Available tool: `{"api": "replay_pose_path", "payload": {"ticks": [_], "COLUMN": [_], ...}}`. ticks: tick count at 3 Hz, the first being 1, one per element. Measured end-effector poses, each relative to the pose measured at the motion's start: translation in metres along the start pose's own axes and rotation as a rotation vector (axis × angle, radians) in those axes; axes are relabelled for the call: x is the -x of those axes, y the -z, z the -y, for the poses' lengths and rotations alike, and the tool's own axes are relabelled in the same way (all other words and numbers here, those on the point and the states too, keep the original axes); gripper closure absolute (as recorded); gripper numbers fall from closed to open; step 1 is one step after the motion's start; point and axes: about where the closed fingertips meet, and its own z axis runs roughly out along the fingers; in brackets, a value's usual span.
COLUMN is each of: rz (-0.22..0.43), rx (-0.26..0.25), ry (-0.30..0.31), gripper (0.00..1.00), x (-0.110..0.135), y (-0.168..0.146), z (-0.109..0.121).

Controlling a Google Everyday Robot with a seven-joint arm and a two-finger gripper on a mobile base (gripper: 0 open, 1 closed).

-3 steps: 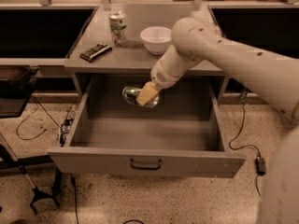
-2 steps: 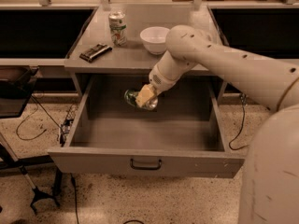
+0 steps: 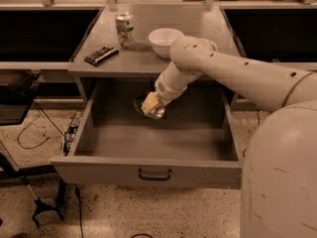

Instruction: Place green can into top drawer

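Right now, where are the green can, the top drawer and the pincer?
green can (image 3: 139, 103): camera view, dark green side.
top drawer (image 3: 99, 168): camera view, plain front panel.
pincer (image 3: 149, 106): camera view, between fingertips, gripping the can over the open drawer.

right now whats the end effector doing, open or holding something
End effector: shut on the green can, inside the open top drawer, toward its back.

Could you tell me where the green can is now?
Camera view: the dark green drink can is gripped in the tool inside the open grey top drawer, rear centre, below the white bowl.
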Motion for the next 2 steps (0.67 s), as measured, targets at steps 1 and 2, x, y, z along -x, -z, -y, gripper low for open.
{"api": "replay_pose_path", "payload": {"ticks": [1, 2], "rz": [-0.009, -0.015], "rx": [-0.004, -0.006], "ry": [-0.028, -0.043], "gripper": [1.00, 0.83], "x": [-0.0045, -0.0096], "y": [-0.0075, -0.0091], "z": [0.0019, 0.0036]}}
